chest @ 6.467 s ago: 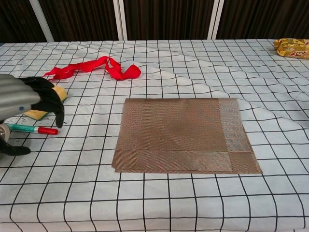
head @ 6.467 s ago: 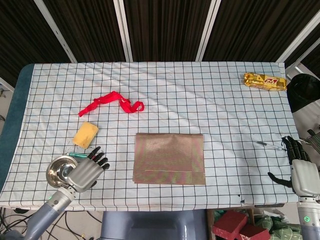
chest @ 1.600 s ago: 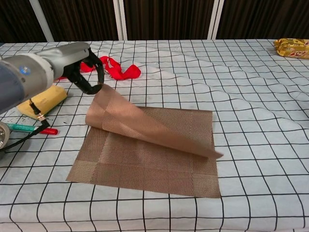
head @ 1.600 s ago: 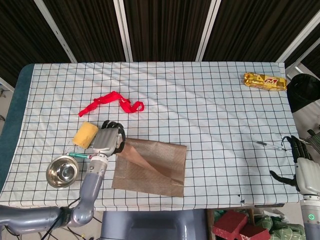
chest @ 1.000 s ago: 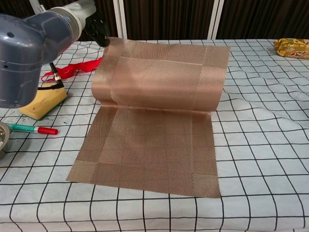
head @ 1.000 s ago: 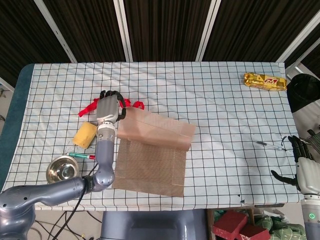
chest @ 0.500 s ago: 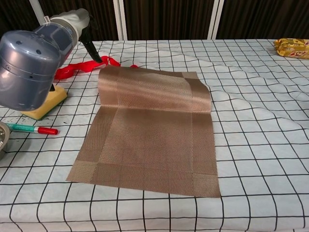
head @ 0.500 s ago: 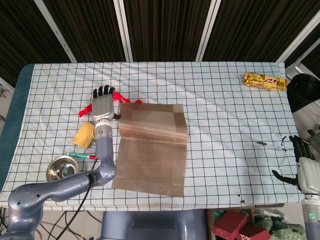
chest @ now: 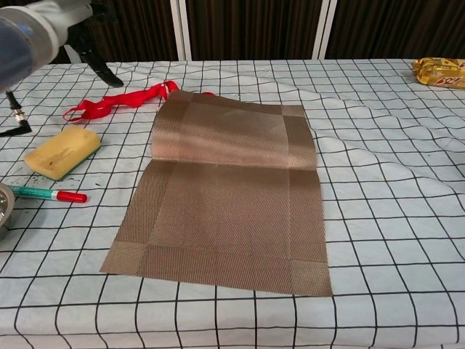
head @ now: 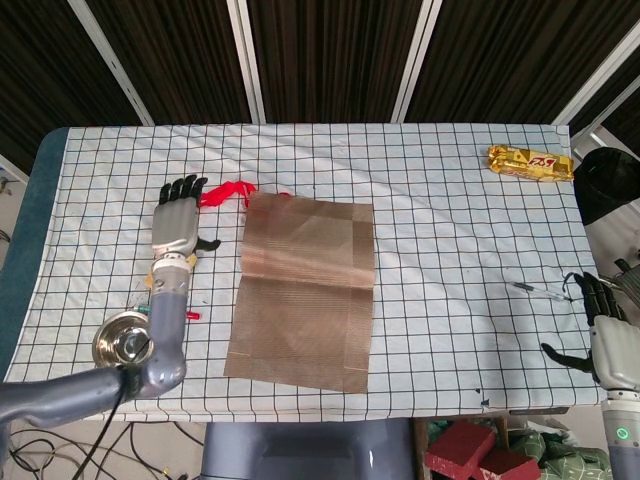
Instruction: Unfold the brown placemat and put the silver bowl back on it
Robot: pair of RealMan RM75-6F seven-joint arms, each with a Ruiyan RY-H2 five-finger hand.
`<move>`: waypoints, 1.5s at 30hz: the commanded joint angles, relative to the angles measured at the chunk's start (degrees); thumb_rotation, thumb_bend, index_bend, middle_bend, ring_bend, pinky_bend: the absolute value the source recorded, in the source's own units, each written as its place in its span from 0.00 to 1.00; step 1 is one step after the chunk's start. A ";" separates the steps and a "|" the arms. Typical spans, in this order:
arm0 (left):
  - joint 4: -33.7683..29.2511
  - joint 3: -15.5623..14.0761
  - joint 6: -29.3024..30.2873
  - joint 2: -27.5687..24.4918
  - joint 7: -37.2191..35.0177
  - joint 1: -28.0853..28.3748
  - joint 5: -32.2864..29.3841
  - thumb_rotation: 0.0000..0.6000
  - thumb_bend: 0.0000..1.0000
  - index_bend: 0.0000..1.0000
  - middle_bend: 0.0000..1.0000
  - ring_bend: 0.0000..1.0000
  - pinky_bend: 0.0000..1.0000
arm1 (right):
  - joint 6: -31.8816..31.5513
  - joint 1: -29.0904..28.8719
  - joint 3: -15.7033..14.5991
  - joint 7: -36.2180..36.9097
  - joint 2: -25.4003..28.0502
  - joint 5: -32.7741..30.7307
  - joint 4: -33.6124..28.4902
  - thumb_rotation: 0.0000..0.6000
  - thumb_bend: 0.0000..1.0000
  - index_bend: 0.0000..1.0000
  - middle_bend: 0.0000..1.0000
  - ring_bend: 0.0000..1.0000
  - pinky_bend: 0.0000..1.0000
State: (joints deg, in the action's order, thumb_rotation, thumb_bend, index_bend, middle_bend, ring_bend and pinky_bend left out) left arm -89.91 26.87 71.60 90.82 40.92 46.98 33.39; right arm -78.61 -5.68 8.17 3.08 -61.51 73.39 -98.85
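The left hand (head: 178, 214) is spread and empty; the silver bowl (head: 122, 341), probably slippery, may slide off the table's front-left corner before reaching the brown placemat (head: 303, 290).

The left robot hand (head: 177, 218) has released the now fully unfolded placemat (head: 304, 290).

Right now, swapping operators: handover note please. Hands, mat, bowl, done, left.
Left hand: open, fingers spread, above the table left of the mat, holding nothing.
Right hand: open, off the table's near right edge.
Brown woven placemat: unfolded, flat at table centre, its far edge overlapping the red ribbon.
Silver metal bowl: near left corner, off the mat.
Done: unfolding.
Left: grasp the bowl and set it on the mat.
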 commanded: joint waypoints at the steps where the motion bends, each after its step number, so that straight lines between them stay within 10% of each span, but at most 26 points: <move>1: -15.81 -8.42 3.18 -13.59 -4.68 -11.27 8.75 1.00 0.08 0.11 0.05 0.01 0.01 | -0.10 -0.02 -0.31 -0.71 -0.07 0.47 0.10 1.00 0.06 0.05 0.00 0.00 0.16; 7: -23.93 -18.88 7.53 -24.65 -12.61 -22.28 23.28 1.00 0.08 0.10 0.05 0.01 0.01 | -0.87 0.11 -0.75 -2.97 -0.45 1.09 0.18 1.00 0.06 0.04 0.00 0.00 0.16; 18: -18.92 -32.22 18.30 -30.60 -21.53 -35.39 45.67 1.00 0.05 0.09 0.04 0.01 0.00 | -3.38 0.51 -1.90 -5.82 -1.49 4.77 1.24 1.00 0.01 0.05 0.00 0.00 0.16; 33: -9.68 -32.57 20.38 -28.21 -29.80 -39.17 52.57 1.00 0.05 0.08 0.04 0.01 0.00 | -0.88 -1.54 -9.22 -16.20 -7.02 18.58 3.29 1.00 0.01 0.11 0.00 0.00 0.16; 45: -8.32 -29.70 18.67 -27.89 -32.12 -39.67 49.66 1.00 0.05 0.06 0.04 0.01 0.00 | 7.53 -6.91 -9.01 -23.62 -18.56 19.92 -0.66 1.00 0.01 0.11 0.00 0.00 0.16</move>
State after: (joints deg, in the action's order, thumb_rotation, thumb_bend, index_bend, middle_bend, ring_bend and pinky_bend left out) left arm -98.39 -3.16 90.48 62.93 9.10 7.37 83.44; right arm -72.38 -11.63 -0.99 -19.24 -78.50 93.36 -98.90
